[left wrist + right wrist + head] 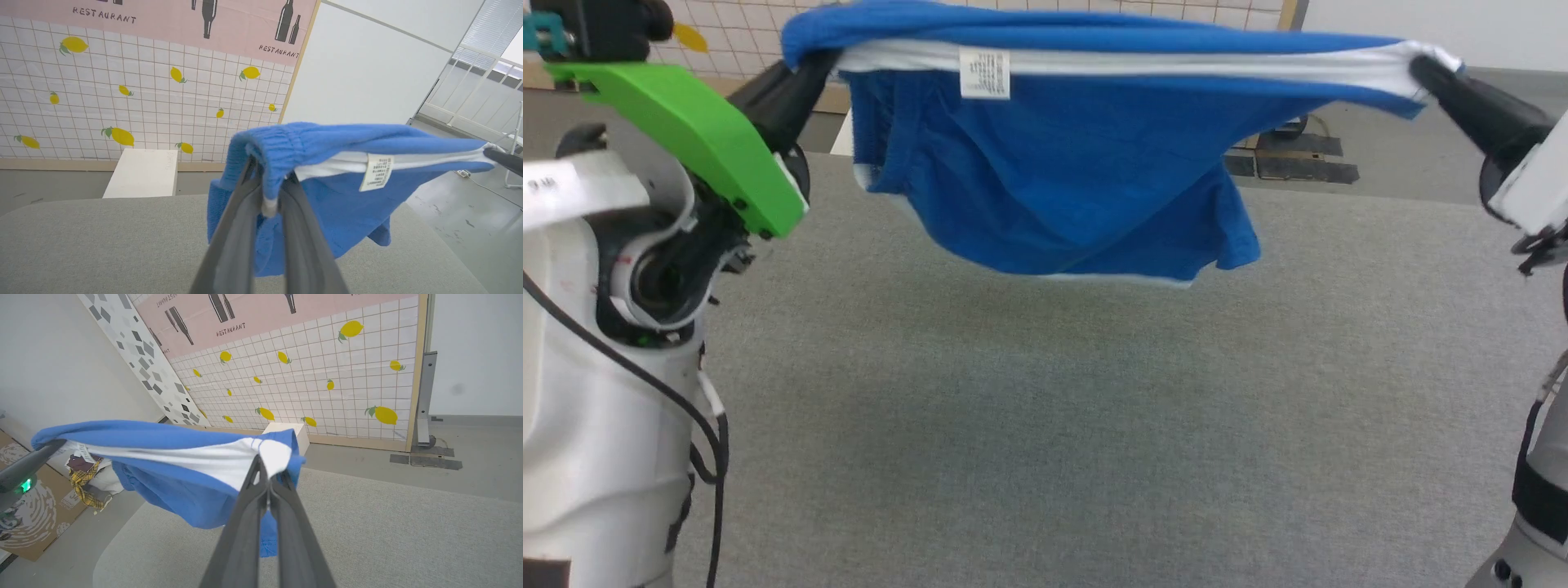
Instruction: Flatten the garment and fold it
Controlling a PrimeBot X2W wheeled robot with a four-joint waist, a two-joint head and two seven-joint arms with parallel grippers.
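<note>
Garment [1078, 188] hangs in the air above the grey bench [1094, 425], stretched taut between my grippers: my left gripper [270, 183] is clamped on its gathered waistband end, my right gripper [266, 467] pinched tight on the white stripe at the other end.

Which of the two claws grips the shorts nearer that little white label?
The left gripper: the label on the garment hangs close beside it, while the right gripper pinches the far white end.
</note>
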